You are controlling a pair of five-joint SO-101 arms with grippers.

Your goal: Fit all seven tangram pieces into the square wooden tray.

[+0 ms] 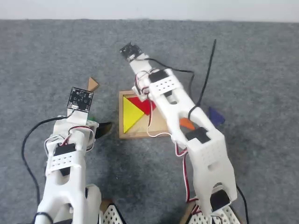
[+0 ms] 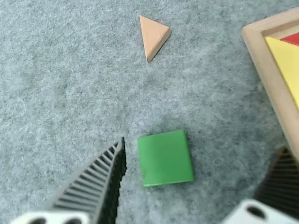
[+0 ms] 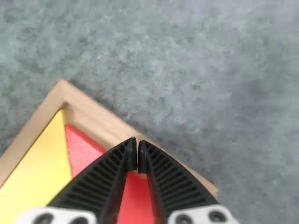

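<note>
Right now the left gripper (image 2: 203,147) is wide open, low over the grey table (image 2: 60,84). The green square (image 2: 166,158) lies flat between its two fingers. It is much closer to one finger than the other, and neither finger touches it. A bit past the square sits a small tan triangle (image 2: 154,35). Off to the side is the wooden tray (image 2: 261,60), with a big yellow triangle (image 2: 285,60) already inside.

The right gripper (image 3: 137,142) is squeezed shut with nothing in it. Its tips are over a red piece (image 3: 84,149) in the tray, right by the rim. I cannot tell if they touch it. From above, an orange piece (image 1: 187,123) and a dark blue piece (image 1: 215,115) wait on the table on the tray's other side.

What could go wrong? The square is not in the middle of the open gripper, so one finger may reach it first and push or spin it. The other finger is very near the tray rim and could bump the tray, shaking loose the pieces inside.
</note>
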